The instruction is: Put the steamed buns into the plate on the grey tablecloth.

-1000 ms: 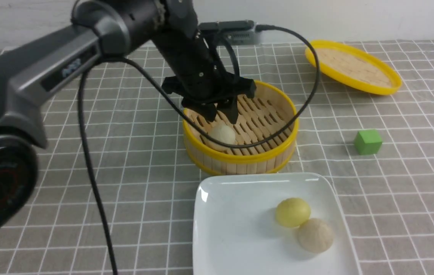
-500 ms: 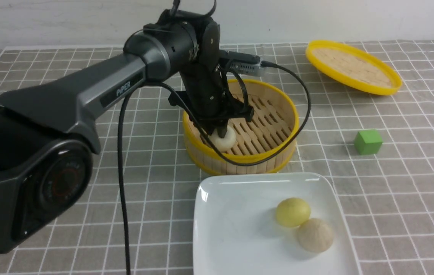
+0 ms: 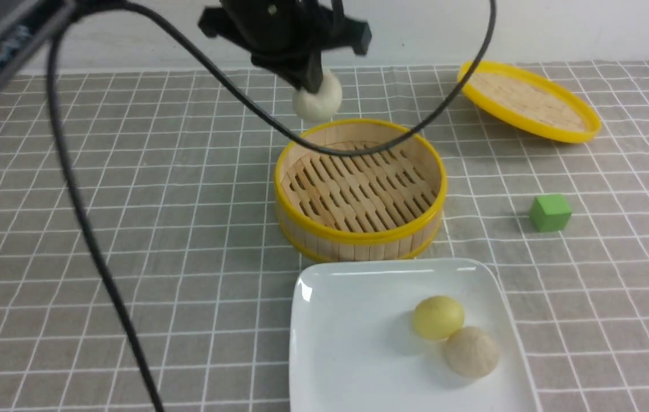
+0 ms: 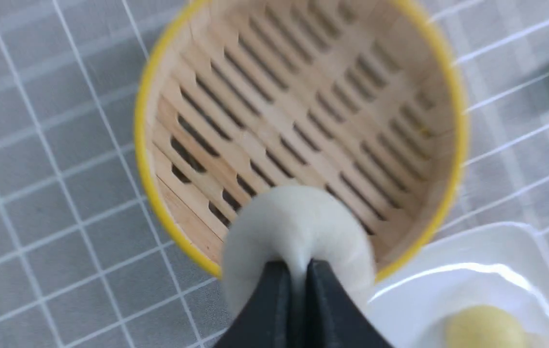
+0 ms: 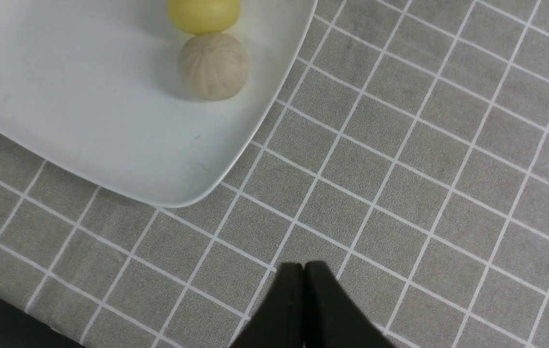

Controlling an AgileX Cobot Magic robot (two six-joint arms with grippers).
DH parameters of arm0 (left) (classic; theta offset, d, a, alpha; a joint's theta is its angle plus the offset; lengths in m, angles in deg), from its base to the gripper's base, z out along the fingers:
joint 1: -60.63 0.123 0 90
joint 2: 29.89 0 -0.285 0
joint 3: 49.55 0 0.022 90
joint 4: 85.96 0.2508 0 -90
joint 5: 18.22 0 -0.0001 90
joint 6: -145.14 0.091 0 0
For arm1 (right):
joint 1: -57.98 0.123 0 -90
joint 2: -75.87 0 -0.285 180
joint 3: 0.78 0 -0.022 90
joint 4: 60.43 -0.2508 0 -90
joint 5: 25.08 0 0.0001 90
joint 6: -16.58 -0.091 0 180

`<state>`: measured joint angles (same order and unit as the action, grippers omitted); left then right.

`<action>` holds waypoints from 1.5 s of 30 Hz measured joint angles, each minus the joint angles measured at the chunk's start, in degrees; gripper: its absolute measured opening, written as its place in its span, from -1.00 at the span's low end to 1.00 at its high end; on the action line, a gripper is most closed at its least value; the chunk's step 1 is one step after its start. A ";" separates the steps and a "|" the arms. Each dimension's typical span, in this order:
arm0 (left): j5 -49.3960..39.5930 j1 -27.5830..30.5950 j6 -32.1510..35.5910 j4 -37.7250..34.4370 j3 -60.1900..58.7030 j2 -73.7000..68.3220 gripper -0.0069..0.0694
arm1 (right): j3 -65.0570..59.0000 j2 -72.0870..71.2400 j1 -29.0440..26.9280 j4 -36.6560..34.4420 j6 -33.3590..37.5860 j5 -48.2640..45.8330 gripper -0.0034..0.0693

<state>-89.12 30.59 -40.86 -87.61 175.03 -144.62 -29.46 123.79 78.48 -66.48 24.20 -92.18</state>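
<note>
Pinching the round off-white steamed bun (image 3: 318,102), the left gripper (image 3: 309,84) hangs beyond and above the glossy white square plate (image 3: 347,349).

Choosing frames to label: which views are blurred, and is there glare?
Front view: cable smeared by motion, table things sharp, glare spot on the plate corner. Left wrist view: soft all over, white bun and steamer blurred. Right wrist view: tablecloth grid crisp.

Plain white wall (image 3: 558,28) behind
</note>
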 joint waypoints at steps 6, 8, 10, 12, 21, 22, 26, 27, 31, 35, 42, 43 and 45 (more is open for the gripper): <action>0.00 -0.07 0.07 -4.85 -13.60 11.89 -0.75 | 0.00 0.00 0.00 0.00 -0.05 -3.24 -0.87; 0.00 -0.42 0.07 -6.90 -21.47 13.34 -0.75 | 0.00 0.00 0.00 0.00 -0.49 -4.18 -0.87; 0.12 -1.93 -0.61 -8.35 -31.27 13.74 -0.75 | 0.00 -0.31 0.00 0.00 -1.16 -4.51 -0.87; 3.60 -4.13 -1.00 -8.67 -38.38 12.92 -0.75 | -0.19 -1.10 0.00 0.00 -1.96 -4.59 -0.87; 18.06 -10.42 -2.82 -9.02 -48.46 5.34 -0.62 | -0.36 -10.25 0.00 0.00 -3.61 -4.88 -0.85; 18.83 -10.78 -2.89 -9.11 -48.46 4.59 -0.56 | -0.36 -11.66 0.00 0.00 -4.19 -4.88 -0.85; 21.33 -11.36 -3.17 -10.36 -48.53 3.11 -0.28 | -0.55 -18.69 0.00 0.59 -7.26 -4.88 -0.83; 22.03 -11.35 -3.17 -10.45 -48.53 3.04 -0.16 | -1.29 -21.59 0.00 0.79 -8.43 -4.81 -0.83; 23.29 -11.42 -3.17 -10.59 -48.53 3.04 0.17 | -6.53 -28.50 0.00 0.83 -9.83 0.04 -0.81; 23.35 -11.42 -3.17 -10.64 -48.53 3.27 0.43 | -17.50 -34.13 0.00 0.83 -9.95 14.94 -0.80; 23.27 -11.42 -3.21 -9.86 -47.72 6.20 0.48 | -28.31 -34.68 0.00 -0.67 -10.06 34.49 -0.78; 23.22 -11.42 -3.21 -9.69 -47.59 6.63 0.48 | -28.63 -34.68 0.00 -0.73 -10.06 35.62 -0.78; 23.27 -11.42 -3.21 -9.40 -47.58 7.00 0.47 | -28.82 -34.68 0.00 -0.88 -10.06 36.72 -0.78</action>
<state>-65.85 19.18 -44.07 -97.01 127.45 -137.61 -58.28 89.11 78.48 -67.36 14.14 -55.46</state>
